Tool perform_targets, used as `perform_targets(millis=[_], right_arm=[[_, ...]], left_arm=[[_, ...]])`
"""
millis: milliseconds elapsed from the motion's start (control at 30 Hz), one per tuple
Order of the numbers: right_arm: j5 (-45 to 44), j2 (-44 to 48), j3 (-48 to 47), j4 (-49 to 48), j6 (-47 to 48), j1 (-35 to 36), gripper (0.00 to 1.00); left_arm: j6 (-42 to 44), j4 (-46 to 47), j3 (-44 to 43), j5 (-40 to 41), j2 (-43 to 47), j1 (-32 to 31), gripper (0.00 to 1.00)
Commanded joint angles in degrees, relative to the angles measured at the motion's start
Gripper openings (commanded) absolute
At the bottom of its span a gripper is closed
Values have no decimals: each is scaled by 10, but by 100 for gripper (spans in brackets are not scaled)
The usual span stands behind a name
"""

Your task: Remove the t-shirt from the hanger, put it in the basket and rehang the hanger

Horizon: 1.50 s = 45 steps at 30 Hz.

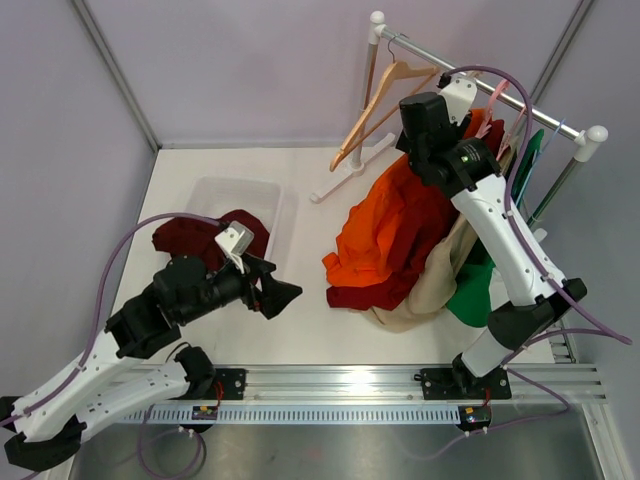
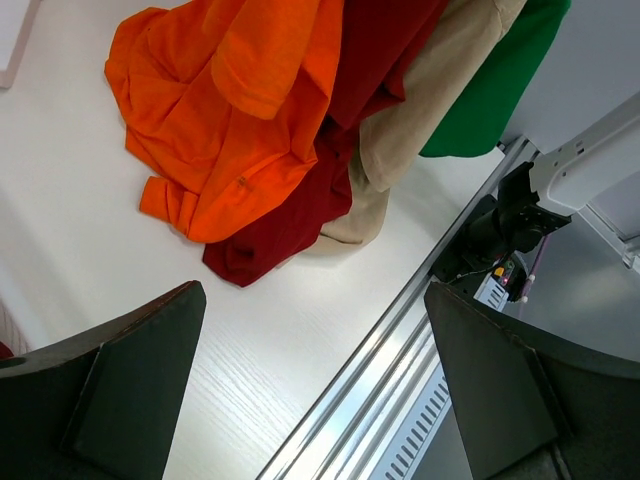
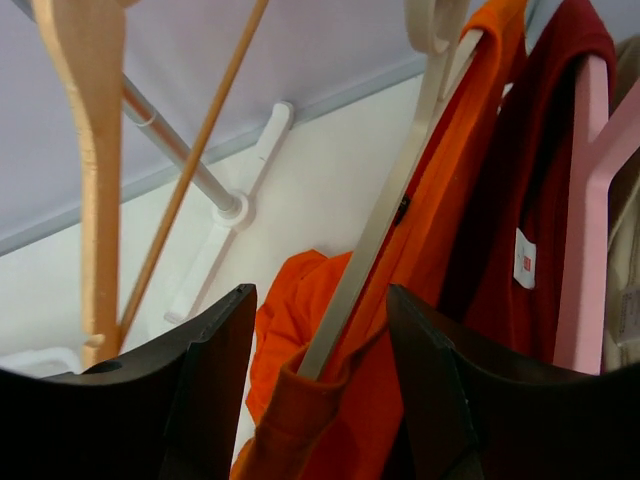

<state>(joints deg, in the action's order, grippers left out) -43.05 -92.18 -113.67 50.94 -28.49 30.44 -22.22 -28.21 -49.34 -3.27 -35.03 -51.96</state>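
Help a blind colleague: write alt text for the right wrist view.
An orange t-shirt hangs on a pale hanger whose arm passes between the fingers of the open right end effector. Left of it hangs an empty wooden hanger; right, a dark red shirt on a pink hanger.

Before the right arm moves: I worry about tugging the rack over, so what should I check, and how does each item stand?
1. Right tool open: ok.
2. Cream hanger between its fingers: ok.
3. Orange t-shirt clear of that hanger: not ok, fabric hangs on it.
4. Left tool open and empty: ok.
5. Hanger hook seated on the rail: cannot tell.
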Motion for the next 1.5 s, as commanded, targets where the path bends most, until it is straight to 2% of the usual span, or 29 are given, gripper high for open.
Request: perform_targets(millis=[0, 167, 233, 300, 500, 833, 900, 967, 1000, 1067, 1167, 1200, 1267, 1400, 1467], right_arm=[[-51, -7, -28, 56, -43, -7, 64], [-67, -5, -16, 42, -50, -6, 64], [-70, -5, -18, 22, -38, -7, 64], [-77, -7, -27, 6, -17, -7, 58], [-95, -31, -69, -8, 38, -10, 57], [-70, -39, -52, -7, 16, -34, 55], [-71, -36, -45, -11, 16, -38, 47], [-71, -34, -42, -15, 19, -39, 35], [-70, -35, -42, -21, 21, -40, 34], [-52, -39, -44, -22, 20, -47, 37], [-18, -41, -34, -23, 5, -61, 52], [-12, -41, -30, -31, 4, -64, 54], [-11, -36, -17, -37, 1, -67, 48], [-19, -24, -2, -71, 8, -67, 12], [-18, -11, 14, -104, 25, -66, 1]], left_arm=[[11, 27, 14, -1, 16, -2, 99], [14, 25, 21, -17, 23, -3, 99], [15, 26, 22, -19, 27, -3, 99], [15, 27, 25, -21, 28, -3, 99], [12, 27, 26, -29, 22, -3, 99], [12, 26, 27, -24, 17, -3, 99], [12, 27, 27, -24, 15, -3, 99], [12, 28, 25, -24, 10, -3, 99], [12, 27, 25, -25, 8, -3, 99], [12, 27, 24, -24, 7, -3, 99], [11, 28, 26, -22, 6, -3, 99], [11, 28, 27, -21, 6, -3, 99], [11, 27, 27, -20, 3, -3, 99], [11, 28, 24, -20, -4, -3, 99], [10, 28, 22, -22, -7, -3, 99]])
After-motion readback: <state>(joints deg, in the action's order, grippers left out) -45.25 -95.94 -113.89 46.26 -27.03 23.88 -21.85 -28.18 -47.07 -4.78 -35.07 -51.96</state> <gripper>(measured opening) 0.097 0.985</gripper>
